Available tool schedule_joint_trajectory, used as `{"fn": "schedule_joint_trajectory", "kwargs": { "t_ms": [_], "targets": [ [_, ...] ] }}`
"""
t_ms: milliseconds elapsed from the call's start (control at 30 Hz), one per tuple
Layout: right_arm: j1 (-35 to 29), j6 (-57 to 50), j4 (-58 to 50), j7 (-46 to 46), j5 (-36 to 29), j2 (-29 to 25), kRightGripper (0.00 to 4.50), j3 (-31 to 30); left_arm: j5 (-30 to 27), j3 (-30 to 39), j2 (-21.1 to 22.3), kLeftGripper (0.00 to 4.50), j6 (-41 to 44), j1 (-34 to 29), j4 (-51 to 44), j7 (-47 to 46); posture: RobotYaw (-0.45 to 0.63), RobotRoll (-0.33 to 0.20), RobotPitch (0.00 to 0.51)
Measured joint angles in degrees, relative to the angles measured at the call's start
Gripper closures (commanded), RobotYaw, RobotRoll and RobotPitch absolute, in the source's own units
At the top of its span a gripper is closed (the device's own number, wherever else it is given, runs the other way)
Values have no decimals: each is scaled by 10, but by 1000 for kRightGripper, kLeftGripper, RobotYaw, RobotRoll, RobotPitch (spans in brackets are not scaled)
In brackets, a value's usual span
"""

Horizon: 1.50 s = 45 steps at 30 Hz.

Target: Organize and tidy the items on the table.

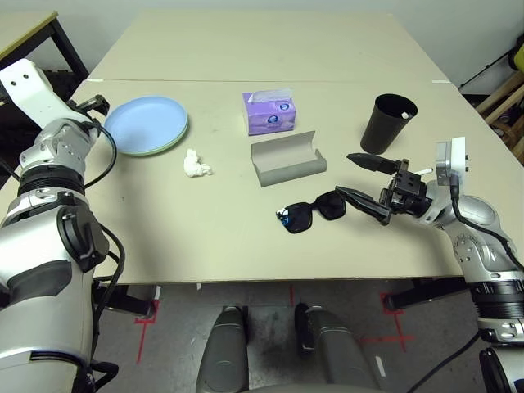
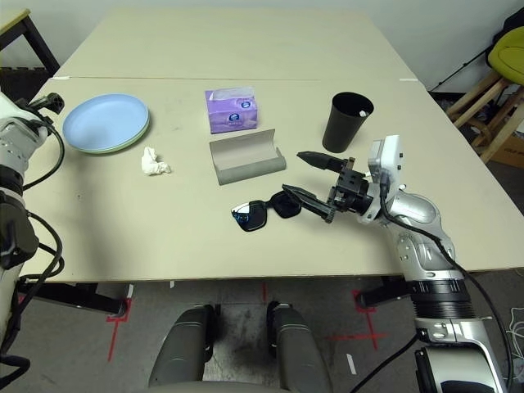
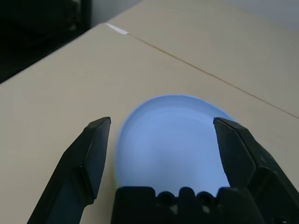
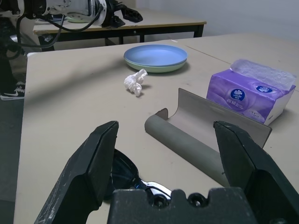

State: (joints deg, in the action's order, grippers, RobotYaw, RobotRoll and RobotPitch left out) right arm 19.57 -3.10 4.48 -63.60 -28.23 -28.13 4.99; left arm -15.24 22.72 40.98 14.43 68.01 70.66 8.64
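Observation:
A light blue plate (image 1: 147,123) lies stacked on a pale green plate (image 1: 169,145) at the table's left. My left gripper (image 3: 162,122) hovers open just beside them, nothing between its fingers. A crumpled white tissue wad (image 1: 196,164) sits right of the plates. The grey glasses case (image 1: 286,158) lies open at mid-table, with the black sunglasses (image 1: 313,211) in front of it. A black cup (image 1: 388,123) stands at the right. My right gripper (image 1: 344,173) is open, its fingers pointing left, well above the table.
A purple tissue box (image 1: 270,112) stands behind the case. The beige table (image 1: 188,237) has bare surface along its front left. A seam separates it from a second table behind. Stools stand off the far right edge.

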Motion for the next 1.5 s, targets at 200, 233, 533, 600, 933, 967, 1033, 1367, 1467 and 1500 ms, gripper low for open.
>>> {"fn": "schedule_joint_trajectory", "kwargs": {
  "t_ms": [200,233,533,600,933,967,1033,1367,1467,1500],
  "targets": [
    [0,0,0,0,0,-1,0,0,44,-78,0,22,10,-25,-26,153,139,0,153],
    [1,0,0,0,0,-1,0,0,51,-88,1,22,9,-29,-31,174,139,0,152],
    [6,0,2,0,1,-2,0,0,111,-175,24,22,-55,-82,-73,363,132,0,149],
    [6,0,2,-1,1,-3,0,0,111,-184,32,22,-61,-95,-88,416,132,0,149],
    [4,0,1,-1,1,-5,0,0,95,-188,43,22,-43,-131,-139,577,132,0,146],
    [4,0,1,-1,1,-5,0,0,93,-186,43,22,-46,-134,-142,579,133,0,147],
    [4,0,1,-1,1,-5,0,0,92,-186,43,22,-58,-143,-146,584,131,0,147],
    [2,0,0,-1,1,-8,0,0,93,-194,40,22,-95,-173,-162,613,122,0,149],
    [-1,0,-1,0,1,-9,0,0,93,-194,35,22,-93,-171,-160,609,121,0,148],
    [-1,0,-1,0,1,-9,0,0,93,-194,31,22,-90,-169,-159,606,121,0,149]
  ]
}}
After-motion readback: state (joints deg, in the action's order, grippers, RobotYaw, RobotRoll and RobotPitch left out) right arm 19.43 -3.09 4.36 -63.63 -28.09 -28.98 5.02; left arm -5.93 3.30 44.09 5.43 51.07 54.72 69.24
